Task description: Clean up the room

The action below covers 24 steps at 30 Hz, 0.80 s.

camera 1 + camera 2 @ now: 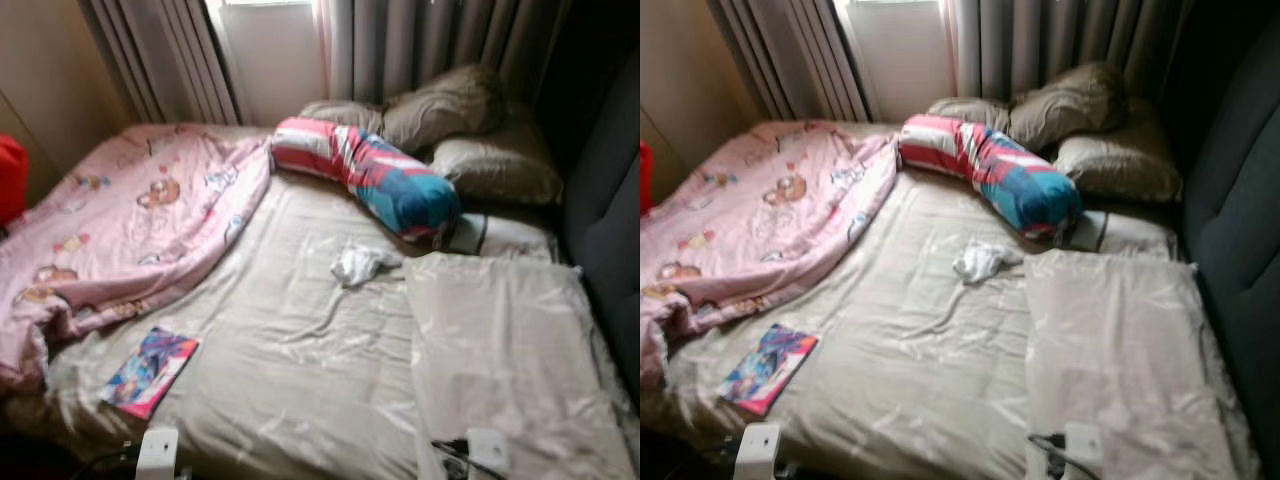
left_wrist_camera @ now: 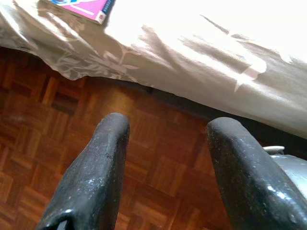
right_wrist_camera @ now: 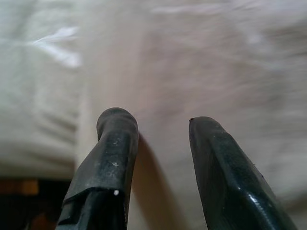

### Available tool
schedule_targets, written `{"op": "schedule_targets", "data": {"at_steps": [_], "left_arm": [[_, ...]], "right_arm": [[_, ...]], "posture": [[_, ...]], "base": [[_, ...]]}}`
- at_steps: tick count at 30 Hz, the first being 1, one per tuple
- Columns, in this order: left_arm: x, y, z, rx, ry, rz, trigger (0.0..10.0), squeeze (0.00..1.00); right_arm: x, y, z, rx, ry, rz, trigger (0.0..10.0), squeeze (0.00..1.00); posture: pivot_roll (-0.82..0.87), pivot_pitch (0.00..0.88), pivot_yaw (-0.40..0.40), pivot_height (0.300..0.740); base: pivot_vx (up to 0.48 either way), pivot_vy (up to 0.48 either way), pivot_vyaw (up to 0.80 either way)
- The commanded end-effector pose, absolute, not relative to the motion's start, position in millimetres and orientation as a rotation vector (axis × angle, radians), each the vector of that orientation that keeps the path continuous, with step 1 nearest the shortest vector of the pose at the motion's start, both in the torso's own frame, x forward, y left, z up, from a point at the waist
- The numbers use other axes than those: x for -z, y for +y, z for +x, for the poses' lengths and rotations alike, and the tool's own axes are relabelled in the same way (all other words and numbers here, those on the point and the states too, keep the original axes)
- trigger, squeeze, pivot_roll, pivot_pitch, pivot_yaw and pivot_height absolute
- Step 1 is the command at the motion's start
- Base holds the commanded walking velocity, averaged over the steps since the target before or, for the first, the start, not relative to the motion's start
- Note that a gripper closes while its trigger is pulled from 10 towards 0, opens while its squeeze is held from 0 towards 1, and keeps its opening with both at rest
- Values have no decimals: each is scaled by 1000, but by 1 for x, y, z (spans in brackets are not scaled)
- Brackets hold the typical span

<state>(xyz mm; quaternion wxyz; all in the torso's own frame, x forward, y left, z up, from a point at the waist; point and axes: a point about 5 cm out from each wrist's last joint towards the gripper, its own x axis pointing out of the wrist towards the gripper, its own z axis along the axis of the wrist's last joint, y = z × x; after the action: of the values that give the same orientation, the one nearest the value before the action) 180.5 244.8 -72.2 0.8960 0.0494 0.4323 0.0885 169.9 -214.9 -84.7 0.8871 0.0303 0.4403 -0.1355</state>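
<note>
- The bed (image 1: pixel 300 400) holds the clutter, so the robot faces it.
- A pink blanket (image 1: pixel 130 220) lies bunched on the left.
- A book (image 1: pixel 150 372) sits near the edge, a white cloth (image 1: pixel 360 264) mid-bed.
- The left gripper (image 2: pixel 165 158) and the right gripper (image 3: pixel 156 153) both gape empty, likely readied.

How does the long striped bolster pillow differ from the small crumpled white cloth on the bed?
The long red, white and blue striped bolster pillow is much larger than the small crumpled white cloth. The bolster is plump and cylindrical, lying at a slant near the brown pillows; the cloth is a limp, bunched heap with no set shape. The bolster is brightly patterned, the cloth plain white. Both rest on the beige bedsheet.
</note>
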Motion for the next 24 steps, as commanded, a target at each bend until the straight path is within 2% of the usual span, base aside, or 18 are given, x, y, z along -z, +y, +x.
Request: {"op": "schedule_targets", "data": {"at_steps": [1, 9, 17, 24], "left_arm": [[75, 248, 175, -173, 934, 125, 10000, 0], [72, 238, 187, -165, 899, 87, 10000, 0], [67, 247, 192, -178, 911, 85, 10000, 0], [68, 240, 195, -185, 902, 78, 10000, 0]], "right_arm": [[87, -211, 168, 290, 931, 78, 10000, 0], [93, -209, 155, 180, 1000, -39, 10000, 0], [94, -211, 151, 168, 1020, -59, 10000, 0], [93, -210, 156, 152, 1021, -62, 10000, 0]], "posture": [[-128, 0, 116, 733], [-116, 0, 79, 733], [-116, 0, 78, 733], [-112, 0, 80, 733]], "base": [[0, 281, 0], [0, 281, 0], [0, 283, 0], [0, 302, 0]]}}
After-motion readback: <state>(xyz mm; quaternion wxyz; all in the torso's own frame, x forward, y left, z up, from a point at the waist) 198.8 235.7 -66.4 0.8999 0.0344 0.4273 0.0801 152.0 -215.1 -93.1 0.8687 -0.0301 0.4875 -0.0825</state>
